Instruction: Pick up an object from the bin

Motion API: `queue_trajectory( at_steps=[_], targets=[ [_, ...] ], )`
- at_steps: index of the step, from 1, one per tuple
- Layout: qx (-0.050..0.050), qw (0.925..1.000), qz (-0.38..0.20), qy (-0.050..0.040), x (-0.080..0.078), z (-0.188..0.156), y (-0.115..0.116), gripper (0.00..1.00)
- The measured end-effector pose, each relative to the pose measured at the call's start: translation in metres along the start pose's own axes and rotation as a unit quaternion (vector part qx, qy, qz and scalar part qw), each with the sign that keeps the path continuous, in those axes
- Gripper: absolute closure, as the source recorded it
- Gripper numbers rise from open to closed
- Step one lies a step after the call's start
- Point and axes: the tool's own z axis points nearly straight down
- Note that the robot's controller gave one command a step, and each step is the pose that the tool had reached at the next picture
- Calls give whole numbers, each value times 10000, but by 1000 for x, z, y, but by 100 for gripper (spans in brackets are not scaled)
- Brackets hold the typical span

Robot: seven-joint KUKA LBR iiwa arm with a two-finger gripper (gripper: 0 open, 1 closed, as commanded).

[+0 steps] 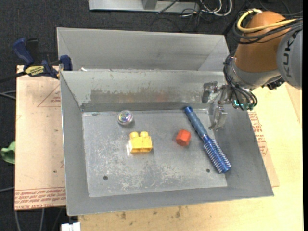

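One blue brush (207,140) diagonal, handle far-left, bristles near-right, beside hand (217,123).

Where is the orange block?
In the camera view, the orange block lies between the yellow brick on its left and the blue brush on its right.

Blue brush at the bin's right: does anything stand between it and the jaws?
Nothing visible does. The jaws hang just right of the handle of the blue brush, with bare bin floor between. The orange block lies on the brush's other side, and the yellow block farther left.
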Motion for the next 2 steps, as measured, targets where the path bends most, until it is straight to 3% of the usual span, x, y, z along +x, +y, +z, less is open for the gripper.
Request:
queue_trajectory(
  at_steps=[1,2],
  targets=[
    [1,9964,-845,-34,40,100,-36,0],
    [44,9892,-1460,-131,80,113,-60,0]
  ],
)
